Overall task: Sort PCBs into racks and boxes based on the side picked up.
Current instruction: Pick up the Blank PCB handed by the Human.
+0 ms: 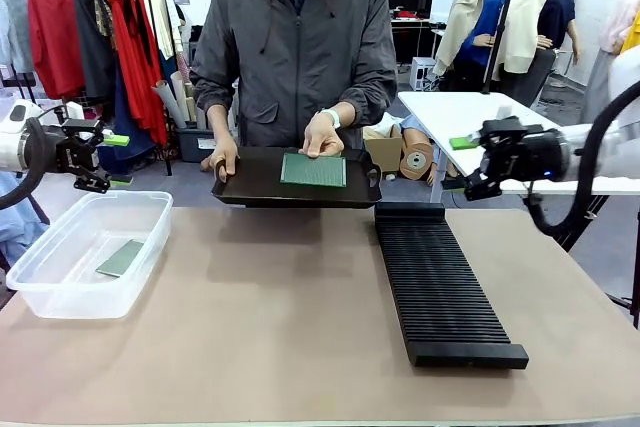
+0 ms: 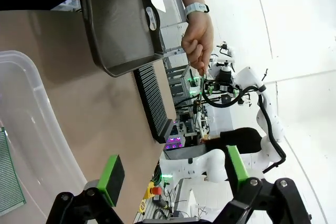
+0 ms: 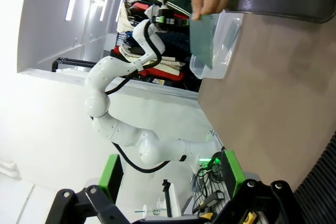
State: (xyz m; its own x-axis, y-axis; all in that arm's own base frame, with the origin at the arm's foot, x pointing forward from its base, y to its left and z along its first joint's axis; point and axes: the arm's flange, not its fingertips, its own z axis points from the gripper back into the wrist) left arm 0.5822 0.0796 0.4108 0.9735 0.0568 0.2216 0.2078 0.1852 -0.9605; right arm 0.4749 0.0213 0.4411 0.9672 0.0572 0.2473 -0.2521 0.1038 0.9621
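At twelve o'clock on the table (image 1: 280, 337), straight across from you, the person holds a smooth black tray (image 1: 255, 187) at the far edge. The hand on the tray (image 1: 222, 157) grips its handle at the nine o'clock end. The hand on the PCB (image 1: 322, 135) pinches the far edge of the held PCB (image 1: 313, 169), whose dotted green face is turned toward your front camera. From there the board overlaps the tray, and you cannot tell whether it touches it. Your right wrist camera shows the same board (image 3: 203, 38) hanging from the fingers, clear of the tray's rim.

At nine o'clock sits the clear tub (image 1: 40, 282), near the table's left edge. The second PCB (image 1: 121, 258) lies flat on its floor, toward the three o'clock side. The long black rack (image 1: 440, 287) runs from the tray's right end down toward five o'clock, its slots lying crosswise, and it is well apart from the tub.

Your left gripper (image 1: 118, 160) hangs at ten o'clock, above and beyond the tub's far rim. Its green pads are spread wide with nothing between them. Its own wrist camera shows the gap between the fingers (image 2: 112, 171) just as bare.

Your right gripper (image 1: 458, 164) hangs at two o'clock, beyond the rack's far end. It points toward the tray, with its jaws wide apart and holding nothing.
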